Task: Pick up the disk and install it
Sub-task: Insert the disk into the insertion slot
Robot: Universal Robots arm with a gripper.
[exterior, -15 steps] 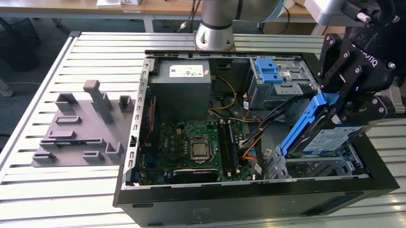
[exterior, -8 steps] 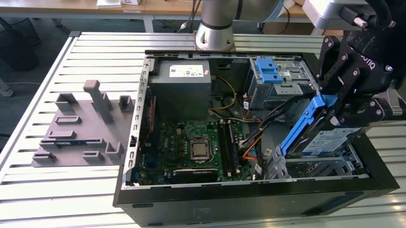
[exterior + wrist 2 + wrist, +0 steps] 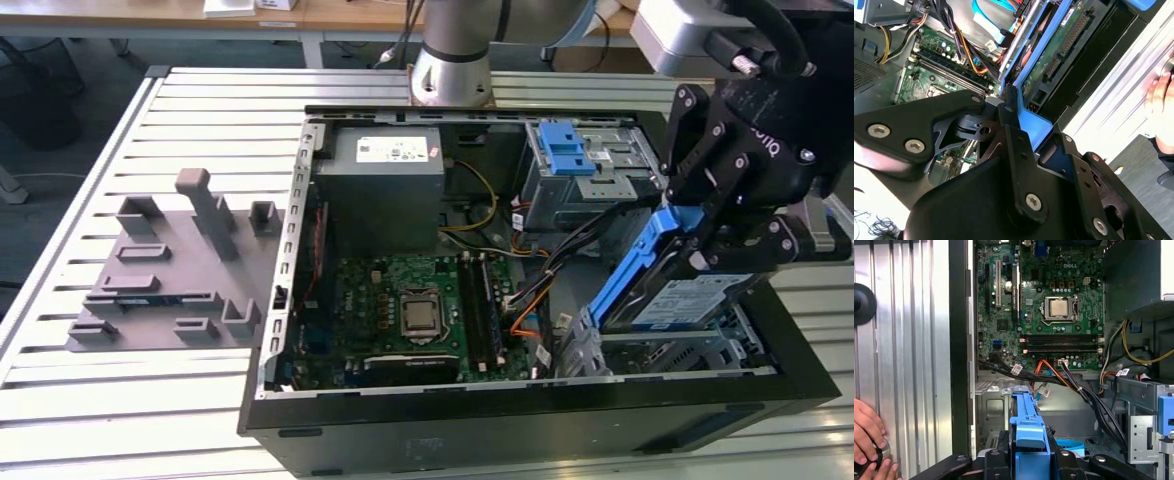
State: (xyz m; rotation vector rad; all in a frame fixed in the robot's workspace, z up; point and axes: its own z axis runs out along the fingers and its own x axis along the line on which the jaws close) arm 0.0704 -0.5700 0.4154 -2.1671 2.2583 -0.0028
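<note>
My gripper (image 3: 710, 255) is clamped on the disk (image 3: 683, 298), with the blue carrier bracket (image 3: 1028, 437) pinched between both fingers. I hold the disk steeply tilted, on edge, over the front corner of the open computer case (image 3: 534, 425), at the exterior view's right. Its lower end is just at the metal bay there; I cannot tell whether they touch. Its white-and-blue label faces the exterior camera, and I cannot read the print.

Deeper in the case lie the green motherboard (image 3: 1044, 300) and the grey power supply (image 3: 387, 190), which carries a white printed sticker. The drive cage (image 3: 587, 170) with its blue latch stands near my gripper. Orange and black cables (image 3: 1064, 375) run between board and cage. A person's hand (image 3: 866, 440) rests on the slatted table (image 3: 200, 110), outside the case wall. A grey fixture block (image 3: 174, 270) lies on the table, well apart.
</note>
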